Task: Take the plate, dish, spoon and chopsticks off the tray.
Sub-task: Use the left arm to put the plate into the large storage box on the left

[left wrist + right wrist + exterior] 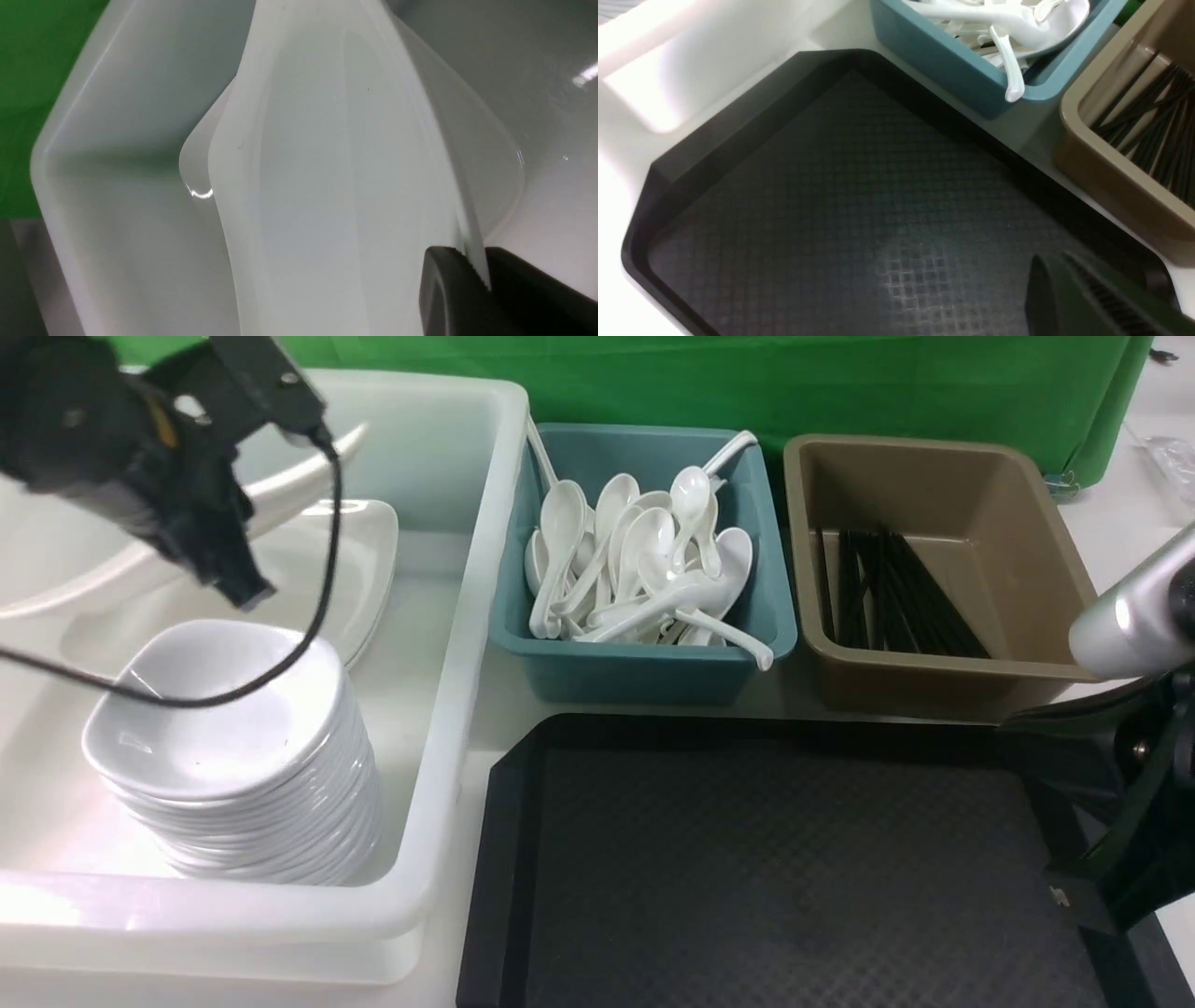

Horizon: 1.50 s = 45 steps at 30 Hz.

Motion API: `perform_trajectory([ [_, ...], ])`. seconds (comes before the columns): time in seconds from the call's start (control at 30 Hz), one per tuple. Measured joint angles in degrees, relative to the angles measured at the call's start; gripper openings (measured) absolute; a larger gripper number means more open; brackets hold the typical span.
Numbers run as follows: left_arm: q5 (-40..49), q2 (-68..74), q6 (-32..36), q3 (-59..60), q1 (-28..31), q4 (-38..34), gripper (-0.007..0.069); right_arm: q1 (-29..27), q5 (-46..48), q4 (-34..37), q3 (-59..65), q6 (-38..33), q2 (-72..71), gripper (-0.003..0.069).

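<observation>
My left gripper (pixel 245 590) is shut on the rim of the large white plate (pixel 299 476) and holds it tilted over the white tub (pixel 467 616). In the left wrist view the jaws (pixel 476 275) pinch the plate (pixel 327 177) edge-on. Another plate (pixel 369 560) lies flat in the tub beneath it. A stack of several small dishes (pixel 224 728) stands in the tub's near end. The black tray (pixel 747 877) has nothing on it, as the right wrist view (pixel 831 186) also shows. My right gripper (pixel 1064 280) hovers shut and empty over the tray's right side.
A teal bin (pixel 644 672) behind the tray holds several white spoons (pixel 644 560). A brown bin (pixel 943 691) to its right holds several black chopsticks (pixel 896 588). A green cloth hangs at the back. My right arm (pixel 1130 616) stands at the right edge.
</observation>
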Motion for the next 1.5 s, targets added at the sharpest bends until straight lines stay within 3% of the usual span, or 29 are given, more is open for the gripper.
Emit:
perform_trajectory([
  [0.2, 2.72, 6.54, -3.99, -5.22, -0.1, 4.81, 0.0031, 0.0, 0.05, 0.0, 0.0, -1.34, 0.0, 0.0022],
  [0.63, 2.6, 11.24, -10.28, -5.92, -0.05, 6.82, 0.0027, 0.0, 1.71, 0.05, 0.0, -1.58, 0.0, 0.0022],
  [0.83, 2.21, 11.38, -10.31, -5.97, -0.05, 4.94, 0.0124, 0.0, 3.09, 0.05, 0.0, -1.75, 0.0, 0.0022],
  [1.1, 3.28, 11.42, -9.72, -5.97, -0.05, 2.09, 0.0383, 0.0, 5.87, 0.51, 0.0, -1.81, 0.0, 0.0022],
  [1.27, 4.54, 10.05, -8.99, -5.97, -0.05, -0.11, 0.0437, 0.0, 6.24, 1.7, 0.0, -1.81, 0.0, 0.0022],
  [1.5, 4.95, 5.49, -8.99, -5.97, -0.05, -2.71, 0.0441, 0.0, 6.47, 1.81, 0.0, -1.94, 0.0, 0.0022],
])
